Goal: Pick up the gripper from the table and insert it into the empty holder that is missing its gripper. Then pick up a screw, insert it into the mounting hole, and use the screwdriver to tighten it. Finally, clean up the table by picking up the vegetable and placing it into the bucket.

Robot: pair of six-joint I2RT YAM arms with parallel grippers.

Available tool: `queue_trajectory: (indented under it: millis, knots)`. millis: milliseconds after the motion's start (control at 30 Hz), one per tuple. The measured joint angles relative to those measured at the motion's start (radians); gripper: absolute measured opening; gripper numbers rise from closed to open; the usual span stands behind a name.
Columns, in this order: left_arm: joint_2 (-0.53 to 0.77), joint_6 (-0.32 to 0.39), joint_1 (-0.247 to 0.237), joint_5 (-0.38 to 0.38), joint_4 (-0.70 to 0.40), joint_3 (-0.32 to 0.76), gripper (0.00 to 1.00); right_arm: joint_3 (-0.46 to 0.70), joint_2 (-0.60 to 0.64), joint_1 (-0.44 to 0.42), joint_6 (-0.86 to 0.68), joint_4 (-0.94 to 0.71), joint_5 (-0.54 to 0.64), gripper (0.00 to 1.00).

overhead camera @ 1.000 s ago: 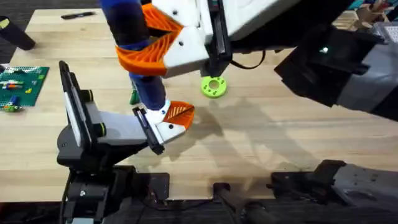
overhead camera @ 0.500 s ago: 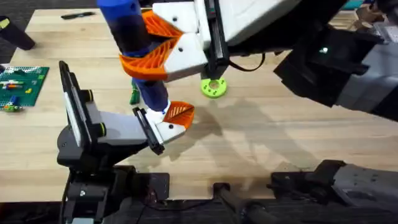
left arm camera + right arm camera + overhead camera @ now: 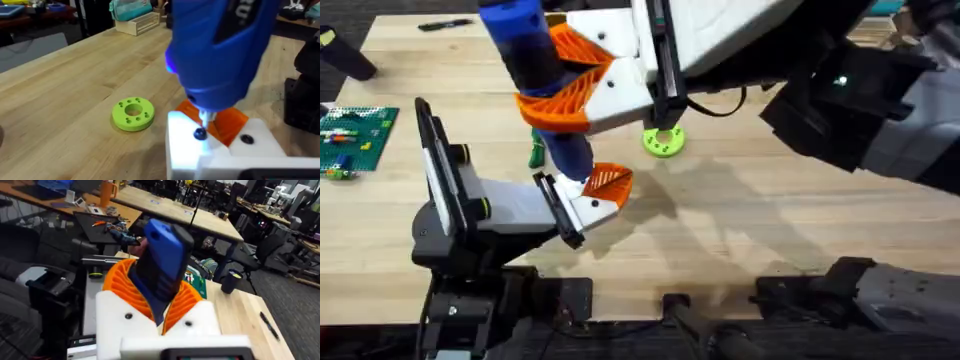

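Your blue screwdriver [image 3: 535, 75] stands nearly upright over the near-left part of the table [image 3: 770, 230], its silver tip [image 3: 204, 120] down on a dark screw [image 3: 200, 133] in the white holder [image 3: 582, 208] carrying the orange gripper [image 3: 608, 180]. Your right gripper [image 3: 570, 80] has its orange ribbed pads [image 3: 120, 287] clenched around the screwdriver's body. Just beyond sit the lime-green disc [image 3: 663, 140] and the dark-green vegetable [image 3: 534, 153]; you cannot tell how the left gripper's fingers stand.

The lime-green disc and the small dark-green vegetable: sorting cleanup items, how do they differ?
The lime-green disc is bright, round and flat, with a centre hole and small holes around it; the vegetable is dark green and slim. The disc lies fully in view on the table; the vegetable is partly hidden behind the blue screwdriver. Both rest on the table.
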Motion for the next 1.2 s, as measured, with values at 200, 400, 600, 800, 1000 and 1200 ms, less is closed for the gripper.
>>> queue_trajectory:
  millis: [200, 400, 600, 800, 1000, 1200]
  knots:
    - [0.000, 0.000, 0.000, 0.000, 0.000, 0.000, 0.009, 0.000, 0.000, 0.000, -0.008, 0.000, 0.000, 0.006]
    - [0.000, 0.000, 0.000, 0.000, 0.000, 0.000, 0.009, 0.000, 0.003, 0.000, -0.012, 0.002, 0.000, 0.006]
    - [0.000, 0.000, 0.000, 0.000, 0.000, 0.000, 0.009, 0.000, 0.015, 0.000, -0.019, 0.002, 0.005, 0.006]
    - [0.000, -0.002, 0.000, 0.000, 0.000, 0.000, 0.009, 0.000, 0.023, 0.000, -0.019, 0.005, 0.007, 0.006]
    - [0.000, -0.001, 0.000, 0.000, 0.000, 0.000, 0.009, 0.000, 0.024, 0.000, -0.019, 0.005, 0.007, 0.006]
    - [0.000, 0.000, 0.000, -0.002, 0.001, 0.000, 0.009, 0.011, 0.038, 0.000, -0.006, 0.129, 0.007, 0.006]
